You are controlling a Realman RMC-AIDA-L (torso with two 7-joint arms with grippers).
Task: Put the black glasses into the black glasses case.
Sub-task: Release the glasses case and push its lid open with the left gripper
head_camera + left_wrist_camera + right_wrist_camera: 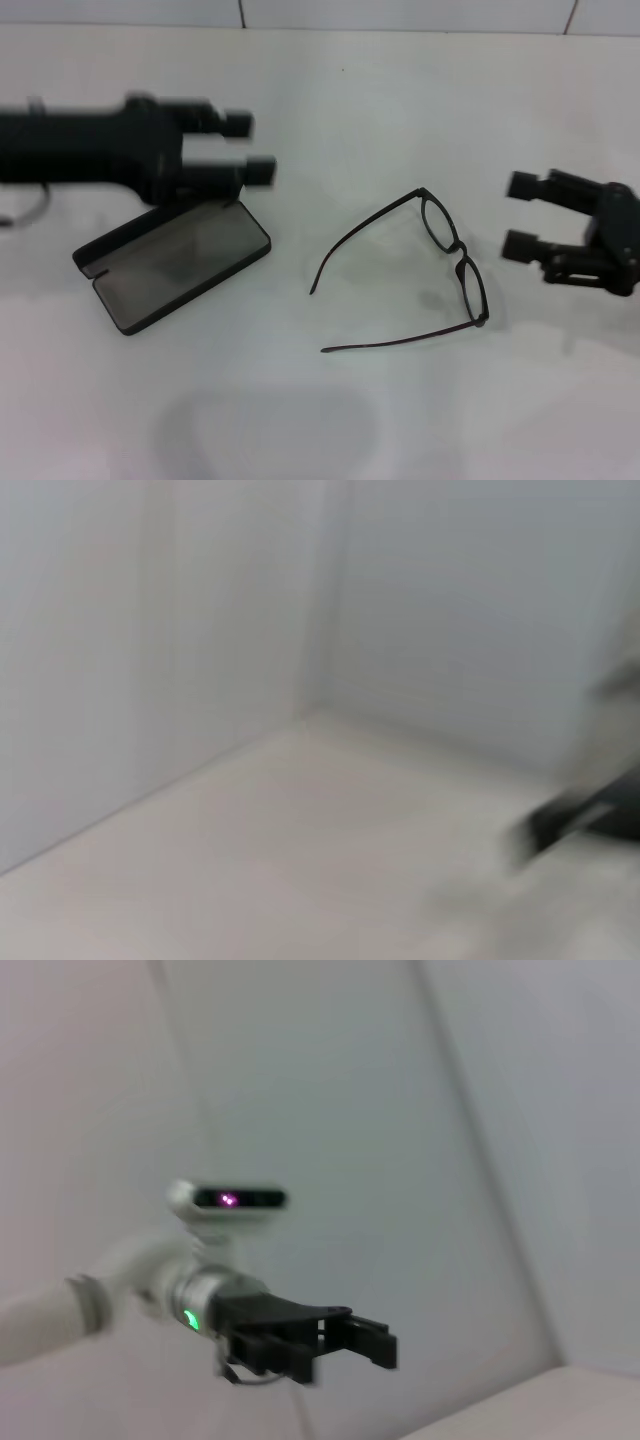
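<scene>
The black glasses point(459, 250) lie on the white table right of centre, with both temple arms unfolded and pointing left. The black glasses case point(180, 262) lies open at the left and its grey lining shows. My left gripper point(250, 148) is open and empty, hovering over the case's far edge with its fingers pointing right. It also shows in the right wrist view point(365, 1340). My right gripper point(520, 215) is open and empty, just right of the glasses, with its fingers pointing at them.
The white table point(330, 420) runs to a tiled wall at the back. The left wrist view shows only a wall corner, the table top and a blurred dark shape point(570, 820) at one edge.
</scene>
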